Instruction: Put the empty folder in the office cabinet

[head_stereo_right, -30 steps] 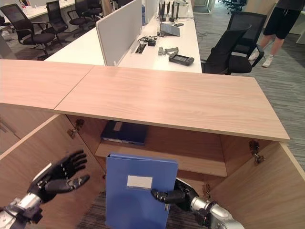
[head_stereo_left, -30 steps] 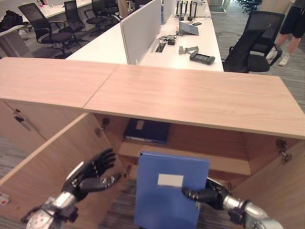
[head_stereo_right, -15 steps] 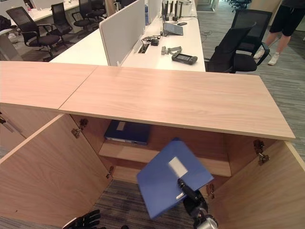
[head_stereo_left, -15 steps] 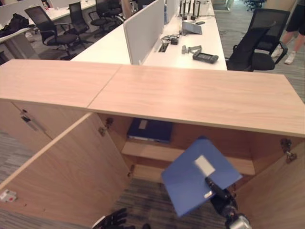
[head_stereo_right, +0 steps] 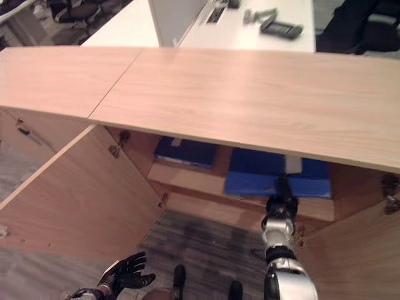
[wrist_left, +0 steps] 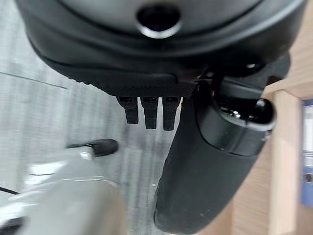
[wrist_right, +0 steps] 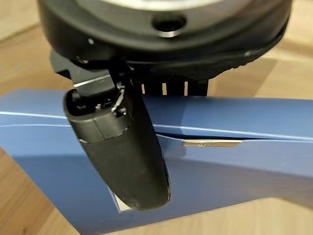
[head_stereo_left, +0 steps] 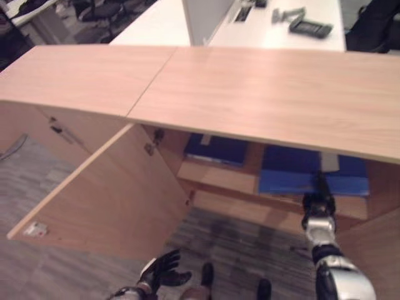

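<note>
The folder [head_stereo_left: 312, 175] — upright before — now lies flat on the shelf [head_stereo_left: 219, 177].

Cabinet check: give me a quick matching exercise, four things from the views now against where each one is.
Things:
1. blue folder
2. dark folder
3. left hand
4. cabinet door

Places:
A. swung open on the left side of the cabinet
B. low over the carpet, fingers spread
C. flat on the shelf, right hand at its front edge
D. lying on the shelf's left part

Pairs: 1-C, 2-D, 3-B, 4-A
</note>
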{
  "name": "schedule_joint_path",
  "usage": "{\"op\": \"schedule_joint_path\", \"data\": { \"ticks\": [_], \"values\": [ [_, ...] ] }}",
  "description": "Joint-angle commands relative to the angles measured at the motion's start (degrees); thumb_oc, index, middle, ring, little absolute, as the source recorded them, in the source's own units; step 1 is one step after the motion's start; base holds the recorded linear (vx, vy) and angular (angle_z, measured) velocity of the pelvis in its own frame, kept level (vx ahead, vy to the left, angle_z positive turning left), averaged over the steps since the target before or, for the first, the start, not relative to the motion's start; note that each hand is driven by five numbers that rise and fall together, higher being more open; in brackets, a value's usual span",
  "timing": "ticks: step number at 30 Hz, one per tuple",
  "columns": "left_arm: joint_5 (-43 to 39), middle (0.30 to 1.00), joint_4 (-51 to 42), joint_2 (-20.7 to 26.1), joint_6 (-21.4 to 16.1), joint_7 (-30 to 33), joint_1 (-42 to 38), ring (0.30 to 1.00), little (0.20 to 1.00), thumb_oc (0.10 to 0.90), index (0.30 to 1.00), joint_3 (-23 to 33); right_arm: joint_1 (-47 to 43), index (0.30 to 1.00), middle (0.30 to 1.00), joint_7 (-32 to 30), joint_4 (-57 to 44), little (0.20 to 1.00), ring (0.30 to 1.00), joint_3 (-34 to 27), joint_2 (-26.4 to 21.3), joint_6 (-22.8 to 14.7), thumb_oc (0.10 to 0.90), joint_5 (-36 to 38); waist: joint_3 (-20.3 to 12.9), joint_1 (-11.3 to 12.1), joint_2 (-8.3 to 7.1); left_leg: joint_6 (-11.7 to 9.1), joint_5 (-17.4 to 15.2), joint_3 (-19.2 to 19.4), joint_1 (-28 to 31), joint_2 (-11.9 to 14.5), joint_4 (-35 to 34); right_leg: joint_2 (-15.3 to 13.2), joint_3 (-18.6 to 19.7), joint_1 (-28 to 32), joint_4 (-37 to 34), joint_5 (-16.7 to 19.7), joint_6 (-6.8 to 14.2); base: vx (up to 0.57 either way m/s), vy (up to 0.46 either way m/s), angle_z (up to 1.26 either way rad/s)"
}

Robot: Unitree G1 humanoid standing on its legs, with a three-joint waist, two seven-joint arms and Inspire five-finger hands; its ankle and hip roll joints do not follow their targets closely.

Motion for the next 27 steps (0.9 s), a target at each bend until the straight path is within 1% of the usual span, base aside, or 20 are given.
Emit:
{"op": "schedule_joint_path", "data": {
  "ticks": [1, 2, 3, 4, 5, 6, 7, 10, 11, 13, 14, 15, 17, 18, 19, 21, 22, 23, 26, 27],
  "values": [
    [-1.5, 0.900, -1.3, 4.8, -3.3, 0.7, -4.6, 0.900, 0.900, 0.800, 0.900, -1.5, -12.9, 0.300, 0.300, 1.2, -1.0, 0.300, 0.300, -0.5, -7.0, -4.7, 0.400, 1.7, 3.8, 2.3, -3.07, -2.4, -7.8, -0.2, -0.9, 1.4, 5.6, -5.3, 1.8, -3.0, 8.8, -8.5, 4.5, -0.02, -0.010, 0.05],
    [-1.6, 0.900, -1.3, 5.4, -3.4, 0.7, -4.4, 0.900, 0.900, 0.800, 0.900, -1.8, -14.8, 0.300, 0.300, 0.9, 0.1, 0.300, 0.300, 0.2, -8.4, -4.5, 0.400, 1.7, 3.9, 2.6, -3.01, -2.4, -7.8, -0.2, -1.6, 1.4, 6.0, -5.4, 1.8, -3.6, 9.2, -8.6, 4.5, 0.00, -0.001, 0.08],
    [-2.3, 0.900, -1.4, 6.5, -3.5, 0.3, -4.6, 0.900, 0.900, 0.800, 0.900, -2.6, -20.0, 0.300, 0.300, 0.4, 2.8, 0.300, 0.300, 1.4, -11.8, -4.4, 0.400, 2.5, 4.2, 3.4, -2.52, -2.5, -7.9, -0.5, -3.8, 1.5, 7.2, -5.7, 1.9, -6.2, 11.0, -9.0, 4.5, 0.00, -0.002, 0.04],
    [-2.4, 0.900, -1.4, 6.4, -3.5, 0.2, -4.8, 0.900, 0.900, 0.800, 0.900, -2.6, -20.4, 0.300, 0.300, 0.4, 3.1, 0.300, 0.300, 1.5, -12.1, -4.3, 0.400, 2.6, 4.1, 3.5, -2.46, -2.5, -7.9, -0.5, -4.1, 1.5, 7.3, -5.7, 2.0, -6.6, 11.4, -9.2, 4.5, 0.02, -0.014, 0.03],
    [-2.7, 0.900, -2.1, 7.5, -3.4, 0.2, -4.6, 0.900, 0.900, 0.800, 0.900, -3.2, -23.4, 0.300, 0.300, -0.4, 4.3, 0.300, 0.300, 1.8, -14.6, -4.5, 0.400, 3.5, 4.1, 4.0, -2.09, -2.6, -8.0, -0.8, -5.8, 1.7, 7.9, -6.1, 1.9, -8.3, 12.9, -9.7, 4.5, 0.02, -0.012, 0.05],
    [-2.8, 0.900, -2.2, 7.4, -3.4, 0.2, -4.8, 0.900, 0.900, 0.800, 0.900, -3.3, -23.8, 0.300, 0.300, -0.4, 4.6, 0.300, 0.300, 1.9, -14.9, -4.5, 0.400, 3.7, 4.1, 4.1, -2.05, -2.6, -8.0, -0.8, -6.1, 1.7, 8.0, -6.1, 1.9, -8.8, 13.2, -9.8, 4.5, 0.04, -0.015, 0.07],
    [-3.3, 0.900, -3.0, 8.8, -3.7, 0.2, -5.0, 0.900, 0.900, 0.800, 0.900, -3.9, -26.6, 0.300, 0.300, -1.0, 5.4, 0.300, 0.300, 3.1, -17.1, -4.8, 0.400, 4.4, 4.5, 4.6, -1.49, -2.7, -8.0, -1.4, -7.8, 1.9, 8.7, -6.5, 1.9, -10.8, 15.0, -10.5, 4.6, 0.01, -0.006, 0.13],
    [-3.8, 0.900, -3.6, 9.0, -3.5, 0.2, -5.2, 0.900, 0.900, 0.800, 0.900, -4.0, -28.3, 0.300, 0.300, -1.6, 6.1, 0.300, 0.300, 3.5, -18.6, -5.0, 0.400, 4.7, 4.5, 4.7, -1.21, -2.7, -8.1, -1.9, -9.5, 1.9, 9.6, -6.8, 1.9, -12.7, 16.7, -11.3, 4.4, 0.04, -0.035, 0.11],
    [-5.7, 0.900, -5.0, 10.3, -3.6, 0.3, -5.2, 0.900, 0.900, 0.800, 0.900, -3.7, -30.7, 0.300, 0.300, -2.7, 6.5, 0.300, 0.300, 4.2, -21.8, -5.5, 0.400, 5.0, 5.0, 5.1, -0.34, -2.9, -8.9, -2.8, -11.9, 1.4, 11.1, -7.1, 1.8, -15.5, 20.0, -13.2, 4.2, 0.04, -0.037, 0.13],
    [-6.9, 0.900, -5.7, 11.2, -3.7, -0.1, -5.6, 0.900, 0.900, 0.800, 0.900, -3.6, -32.2, 0.300, 0.300, -3.0, 7.4, 0.300, 0.300, 5.0, -24.1, -5.4, 0.400, 4.7, 5.1, 5.5, 0.43, -3.0, -9.1, -3.5, -14.2, 0.9, 12.5, -7.4, 1.5, -18.6, 23.4, -14.3, 4.0, 0.01, -0.045, 0.23],
    [-7.0, 0.900, -5.9, 11.1, -3.6, -0.1, -5.7, 0.900, 0.900, 0.800, 0.900, -3.7, -32.5, 0.300, 0.300, -2.9, 7.7, 0.300, 0.300, 5.1, -24.4, -5.3, 0.400, 4.7, 4.9, 5.5, 0.44, -3.1, -9.2, -3.6, -14.9, 0.8, 12.8, -7.5, 1.5, -19.3, 24.0, -14.6, 4.0, -0.02, -0.064, 0.32],
    [-7.0, 0.900, -6.6, 12.2, -3.7, -0.3, -5.8, 0.900, 0.900, 0.800, 0.900, -3.7, -33.4, 0.300, 0.300, -3.5, 8.4, 0.300, 0.300, 6.1, -26.4, -4.8, 0.400, 4.0, 5.0, 5.8, 0.83, -3.3, -9.4, -3.9, -16.5, 0.4, 13.9, -7.6, 1.4, -21.0, 26.1, -15.4, 3.8, -0.01, -0.041, 0.33],
    [-7.0, 0.900, -6.8, 12.7, -3.8, -0.2, -6.0, 0.900, 0.900, 0.800, 0.900, -3.7, -34.2, 0.300, 0.300, -3.8, 8.8, 0.300, 0.300, 6.5, -27.5, -4.6, 0.400, 3.6, 5.0, 5.8, 1.11, -3.3, -9.6, -4.4, -17.9, 0.3, 14.9, -7.7, 1.5, -22.4, 27.7, -16.2, 3.7, -0.01, -0.047, 0.36],
    [-7.3, 0.900, -7.3, 13.3, -3.7, 0.0, -6.0, 0.900, 0.900, 0.800, 0.900, -3.5, -34.9, 0.300, 0.300, -4.2, 9.3, 0.300, 0.300, 7.0, -29.0, -4.4, 0.400, 3.2, 5.1, 6.0, 1.64, -3.5, -10.2, -5.0, -20.0, 0.0, 16.8, -7.9, 1.5, -24.8, 30.8, -17.2, 3.5, -0.01, -0.082, 0.48],
    [-8.2, 0.900, -7.9, 14.3, -3.7, 0.3, -6.0, 0.900, 0.900, 0.800, 0.900, -3.3, -36.1, 0.300, 0.300, -4.7, 10.1, 0.300, 0.300, 8.3, -30.8, -4.2, 0.400, 2.5, 5.3, 6.1, 2.17, -3.5, -11.3, -5.6, -23.7, 0.0, 20.6, -8.2, 2.0, -28.5, 35.5, -18.9, 3.2, -0.02, -0.080, 0.33],
    [-8.4, 0.900, -8.1, 14.4, -3.6, 0.5, -5.9, 0.900, 0.900, 0.800, 0.900, -3.3, -36.6, 0.300, 0.300, -5.1, 10.4, 0.300, 0.300, 8.5, -31.0, -4.1, 0.400, 2.1, 5.4, 6.1, 2.28, -3.4, -11.9, -5.9, -25.2, 0.1, 22.1, -8.3, 2.4, -30.0, 37.4, -19.7, 3.0, 0.03, -0.049, 0.29],
    [-8.3, 0.900, -8.1, 14.5, -3.5, 0.7, -5.8, 0.900, 0.900, 0.800, 0.900, -3.6, -36.6, 0.300, 0.300, -5.5, 10.7, 0.300, 0.300, 8.8, -30.7, -4.1, 0.400, 2.1, 5.7, 6.0, 2.41, -3.3, -13.2, -6.5, -26.0, 0.1, 23.6, -7.9, 3.3, -31.0, 39.3, -21.7, 2.9, 0.00, -0.029, 0.12],
    [-8.3, 0.900, -8.1, 14.5, -3.5, 0.8, -5.8, 0.900, 0.900, 0.800, 0.900, -3.6, -36.5, 0.300, 0.300, -5.5, 10.7, 0.300, 0.300, 8.8, -30.6, -4.1, 0.400, 2.1, 5.9, 6.0, 2.48, -3.2, -12.7, -6.3, -26.8, 0.2, 24.2, -8.1, 2.8, -31.8, 39.9, -21.1, 2.7, -0.01, -0.049, 0.01],
    [-8.0, 0.900, -8.2, 14.7, -3.6, 1.5, -6.1, 0.900, 0.900, 0.800, 0.900, -3.9, -36.6, 0.300, 0.300, -5.8, 11.1, 0.300, 0.300, 8.9, -30.0, -4.0, 0.400, 2.1, 6.1, 5.7, 2.56, -3.3, -15.1, -6.9, -28.4, -0.1, 26.8, -8.2, 3.8, -33.6, 43.2, -23.9, 2.6, 0.06, -0.042, 0.00],
    [-8.1, 0.900, -8.3, 14.7, -3.7, 1.8, -6.2, 0.900, 0.900, 0.800, 0.900, -4.0, -36.8, 0.300, 0.300, -6.0, 11.3, 0.300, 0.300, 8.8, -30.0, -4.1, 0.400, 2.2, 6.2, 5.6, 2.60, -3.3, -15.2, -7.0, -29.4, -0.2, 27.8, -8.1, 3.9, -34.6, 44.1, -24.2, 2.4, 0.02, -0.039, 0.04]
  ]
}}
